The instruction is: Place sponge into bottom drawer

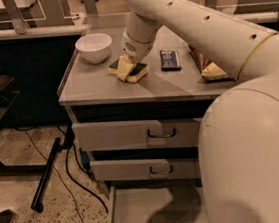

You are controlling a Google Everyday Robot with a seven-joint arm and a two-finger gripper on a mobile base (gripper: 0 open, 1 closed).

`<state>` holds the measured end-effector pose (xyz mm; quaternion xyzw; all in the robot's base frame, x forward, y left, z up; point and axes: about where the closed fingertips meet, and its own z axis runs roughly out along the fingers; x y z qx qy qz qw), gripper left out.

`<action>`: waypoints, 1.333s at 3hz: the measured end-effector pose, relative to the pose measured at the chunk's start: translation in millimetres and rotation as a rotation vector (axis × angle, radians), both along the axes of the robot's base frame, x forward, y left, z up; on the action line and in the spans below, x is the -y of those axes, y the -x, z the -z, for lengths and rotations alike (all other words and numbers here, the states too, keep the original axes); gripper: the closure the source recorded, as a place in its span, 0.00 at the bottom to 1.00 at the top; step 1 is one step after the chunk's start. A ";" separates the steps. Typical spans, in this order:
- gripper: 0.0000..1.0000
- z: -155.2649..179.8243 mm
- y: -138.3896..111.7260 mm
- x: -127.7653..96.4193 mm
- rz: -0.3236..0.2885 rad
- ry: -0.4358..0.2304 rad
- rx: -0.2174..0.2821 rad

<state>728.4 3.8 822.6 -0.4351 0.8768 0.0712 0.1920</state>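
Note:
The sponge (136,72), yellow with a dark green face, lies on the grey cabinet top (101,85) just right of the white bowl. My gripper (126,67) reaches down from the upper right and sits right on the sponge's middle, at cabinet-top height. The bottom drawer (133,210) stands pulled open below, its flat grey floor showing. My arm's shadow lies on it and my own body hides its right part.
A white bowl (94,46) stands at the back left of the top. A dark wrapped bar (170,59) and a snack bag (210,69) lie to the right. Two upper drawers (132,134) are shut. A black pole (46,175) and cables lie on the floor at left.

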 end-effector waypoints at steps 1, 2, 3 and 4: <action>1.00 -4.2 0.0 0.0 0.000 0.000 0.000; 1.00 -5.1 12.1 4.2 0.013 -0.013 0.021; 1.00 -14.1 46.7 17.2 0.058 -0.058 0.074; 1.00 -8.2 81.6 26.9 0.076 -0.084 0.076</action>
